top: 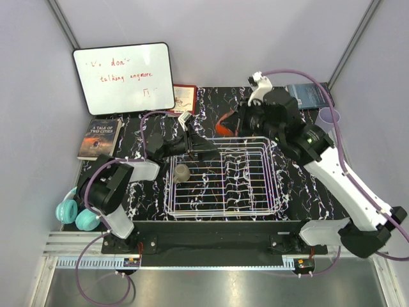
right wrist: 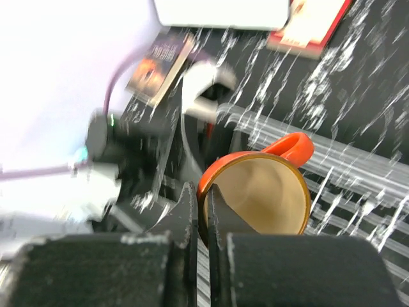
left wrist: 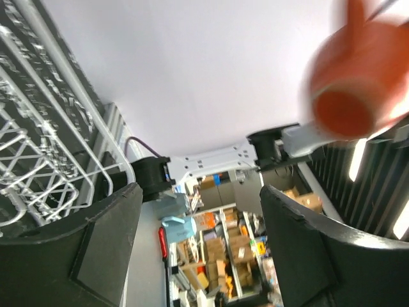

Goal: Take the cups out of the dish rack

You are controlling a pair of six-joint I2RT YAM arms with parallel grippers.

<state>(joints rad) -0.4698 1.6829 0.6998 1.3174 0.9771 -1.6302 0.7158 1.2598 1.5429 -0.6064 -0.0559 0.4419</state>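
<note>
Marbled table (top: 292, 192) overhead; orange cup (right wrist: 262, 192) interior wrist-only

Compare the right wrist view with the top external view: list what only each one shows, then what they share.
Right wrist only: the cream inside of the orange mug, rim pinched by the right gripper. Top external only: a grey-brown cup in the dish rack, a lavender tumbler at far right, teal headphones. Both: the mug, rack wires, whiteboard, A Tale of Two Cities book.

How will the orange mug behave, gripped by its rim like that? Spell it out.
The glossy orange mug looks like glazed ceramic: probably rigid, fairly heavy, breakable. The right hand pinches just one rim wall, so it may swing or slip.
</note>
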